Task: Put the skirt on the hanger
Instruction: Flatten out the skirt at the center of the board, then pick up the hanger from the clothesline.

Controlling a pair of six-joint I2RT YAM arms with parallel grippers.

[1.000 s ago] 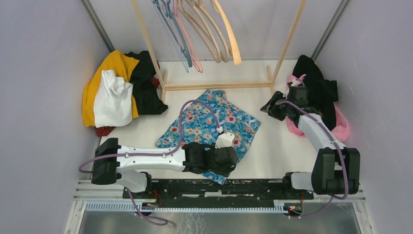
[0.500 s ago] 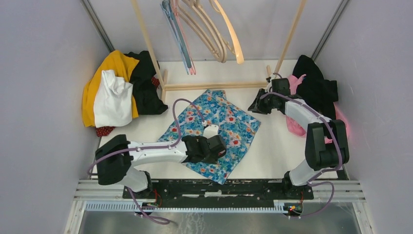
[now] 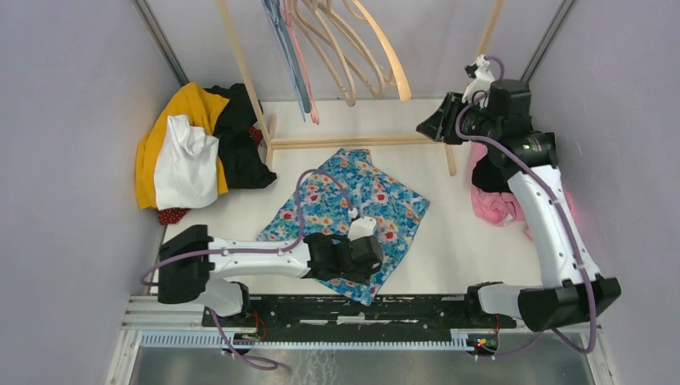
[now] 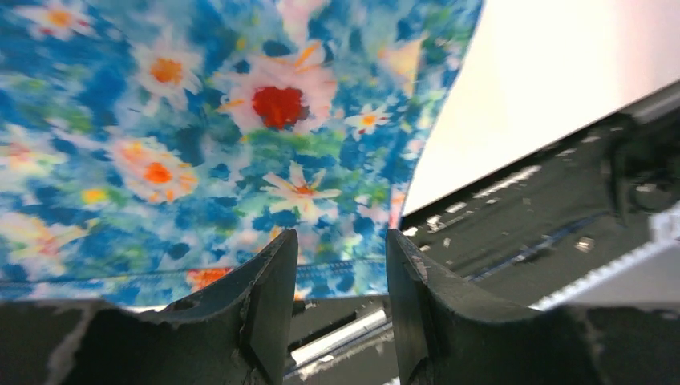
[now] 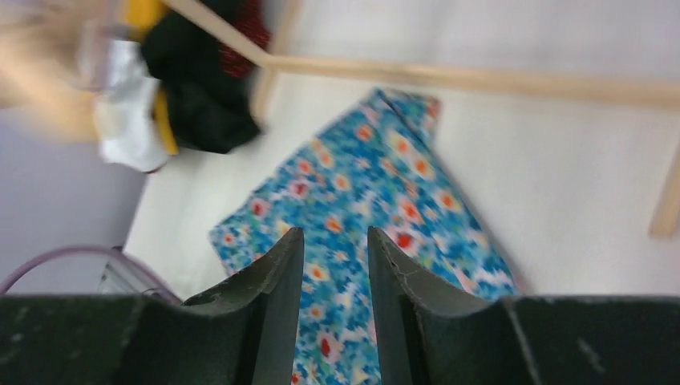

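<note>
The left arm (image 3: 248, 263) and right arm (image 3: 553, 233) are white tubes with chunky black joint housings, each trailing a loose lilac cable (image 3: 299, 196). Pincer fingers (image 4: 269, 297) are dark grey, curved, pretty scuffed. Base rail (image 3: 417, 309) is black too, flecked with white chips.

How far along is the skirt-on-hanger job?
Done: nothing yet. The skirt lies flat on the table, and the hangers hang from the rack. In hand: the left pincer, open, sits at the skirt's near hem; the right pincer, open and empty, is raised near the hangers. Left: fetch a hanger, fit the skirt.
</note>
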